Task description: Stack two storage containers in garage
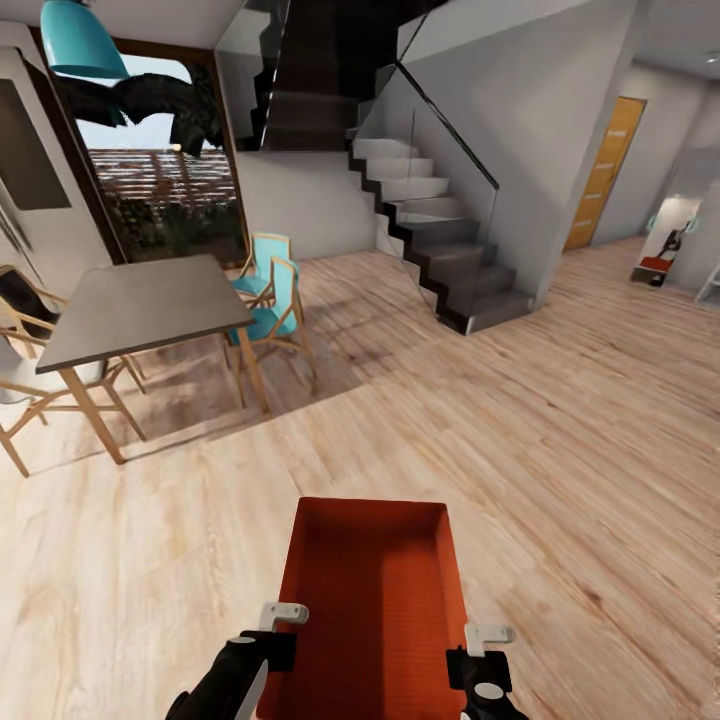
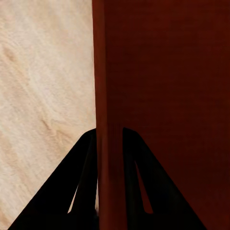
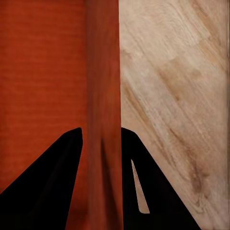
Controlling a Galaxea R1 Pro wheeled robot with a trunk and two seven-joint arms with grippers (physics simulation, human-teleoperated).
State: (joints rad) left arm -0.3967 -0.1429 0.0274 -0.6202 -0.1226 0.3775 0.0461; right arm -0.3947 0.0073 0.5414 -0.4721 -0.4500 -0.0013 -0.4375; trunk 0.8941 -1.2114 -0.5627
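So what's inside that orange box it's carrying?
Nothing visible: the storage container shows a bare orange-red floor and inner walls. The strip nearest the robot, between the left gripper and right gripper, runs out of frame.

This is a home, an open room with a dining corner. The floor [image 1: 560, 420] is of light wood planks. A grey dining table [image 1: 140, 305] on wooden legs stands with turquoise chairs [image 1: 268, 295] at its right side and wooden chairs [image 1: 25, 330] at its other side. A turquoise lamp [image 1: 80, 40] hangs above it. Behind the table is a large glass door [image 1: 165, 170] with plants outside. A grey staircase [image 1: 440, 240] with a glass rail goes up, and an orange wooden door [image 1: 605, 170] stands in the hallway.
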